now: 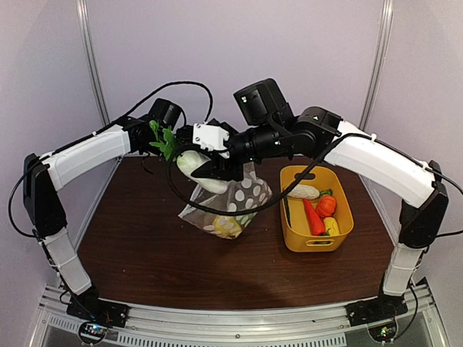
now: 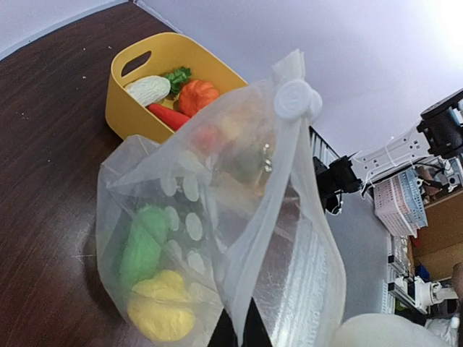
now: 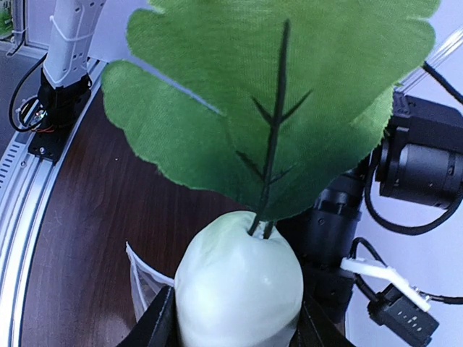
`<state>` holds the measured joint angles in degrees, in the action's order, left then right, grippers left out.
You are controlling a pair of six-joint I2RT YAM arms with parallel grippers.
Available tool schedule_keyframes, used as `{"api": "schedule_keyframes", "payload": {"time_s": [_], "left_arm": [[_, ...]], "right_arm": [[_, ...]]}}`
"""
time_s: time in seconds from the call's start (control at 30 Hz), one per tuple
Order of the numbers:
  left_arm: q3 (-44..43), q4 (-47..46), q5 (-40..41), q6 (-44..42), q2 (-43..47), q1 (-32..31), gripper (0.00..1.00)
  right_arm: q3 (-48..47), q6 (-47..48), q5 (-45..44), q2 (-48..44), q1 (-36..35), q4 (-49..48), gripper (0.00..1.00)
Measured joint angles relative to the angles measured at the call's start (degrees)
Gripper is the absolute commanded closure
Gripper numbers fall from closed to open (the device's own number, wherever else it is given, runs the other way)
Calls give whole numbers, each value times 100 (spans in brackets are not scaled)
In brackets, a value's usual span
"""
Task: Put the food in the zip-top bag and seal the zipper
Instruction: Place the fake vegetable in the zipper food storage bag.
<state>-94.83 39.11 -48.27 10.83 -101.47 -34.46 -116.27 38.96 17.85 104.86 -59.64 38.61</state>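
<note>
The white radish (image 1: 194,168) sits at the centre of the overhead view, just up and left of the zip-top bag (image 1: 246,194). Its long axis slants from the green leaf (image 3: 275,94) at upper left to the root end at lower right, which points towards the bag. My right gripper (image 3: 231,327) is the one carrying it, with its jaws half-closed around the white body. My left gripper (image 2: 242,332) is pinched fully shut on the bag's upper edge, so the bag hangs above the table (image 1: 137,238) with the slider tab (image 2: 297,100) at one end. I can't tell how wide the mouth gapes. Yellow and green pieces lie inside the bag. More food waits in the yellow basket (image 1: 312,244) at right.
</note>
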Motion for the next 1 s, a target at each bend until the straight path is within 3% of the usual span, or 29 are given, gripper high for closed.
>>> {"api": "schedule_keyframes", "payload": {"time_s": [0.23, 0.6, 1.0], "left_arm": [[17, -114, -341, 103, 293, 293, 100], [81, -175, -358, 177, 245, 334, 100], [195, -177, -306, 140, 234, 422, 100]], "right_arm": [[-24, 334, -389, 66, -105, 87, 64], [-879, 535, -612, 579, -201, 55, 63], [-426, 933, -942, 557, -302, -420, 65]]}}
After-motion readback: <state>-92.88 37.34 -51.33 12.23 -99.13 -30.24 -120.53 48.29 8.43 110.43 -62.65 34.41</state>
